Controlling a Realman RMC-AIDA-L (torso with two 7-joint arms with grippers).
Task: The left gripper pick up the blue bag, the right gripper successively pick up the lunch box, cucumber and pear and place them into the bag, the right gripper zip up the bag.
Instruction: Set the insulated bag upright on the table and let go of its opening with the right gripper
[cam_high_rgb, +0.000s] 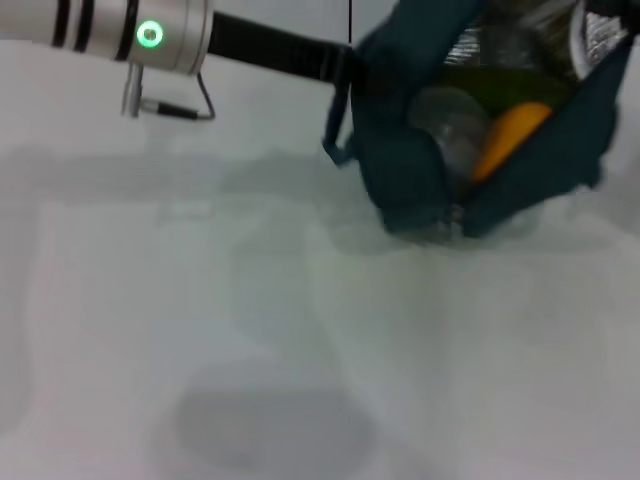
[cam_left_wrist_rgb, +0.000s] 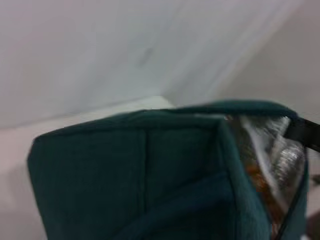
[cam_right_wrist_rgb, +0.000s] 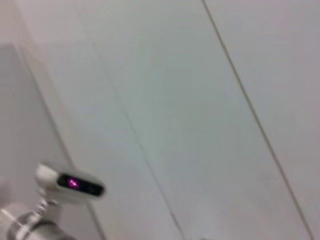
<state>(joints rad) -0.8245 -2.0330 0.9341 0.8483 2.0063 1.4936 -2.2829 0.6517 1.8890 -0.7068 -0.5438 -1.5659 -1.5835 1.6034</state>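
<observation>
Gripping cannot be confirmed for the left gripper (cam_high_rgb: 340, 75): its black arm runs in from the upper left of the head view and ends at the bag's left edge, but whether its fingers are clamped on the fabric I cannot tell; the right gripper's black fingers show at the bag's rim, and its wrist camera faces only pale panelling and a small grey device (cam_right_wrist_rgb: 70, 184) with a purple light at the lower left.

Nearest, the white table (cam_high_rgb: 300, 330) fills the lower frame; beyond it, at the upper right, the blue bag (cam_high_rgb: 420, 170) hangs with its mouth open, its base clear of the table; inside, an orange-yellow pear (cam_high_rgb: 510, 135) lies against a clear rounded shape that is probably the lunch box (cam_high_rgb: 450, 125), with a dark green patch behind, likely the cucumber (cam_high_rgb: 500, 85); silver lining (cam_high_rgb: 600, 35) shows at the far rim.

With all three items apparently loaded, I judge the zipping step is in hand; next the right gripper must reach the zipper pull, which I cannot make out, while the left steadies the bag.
</observation>
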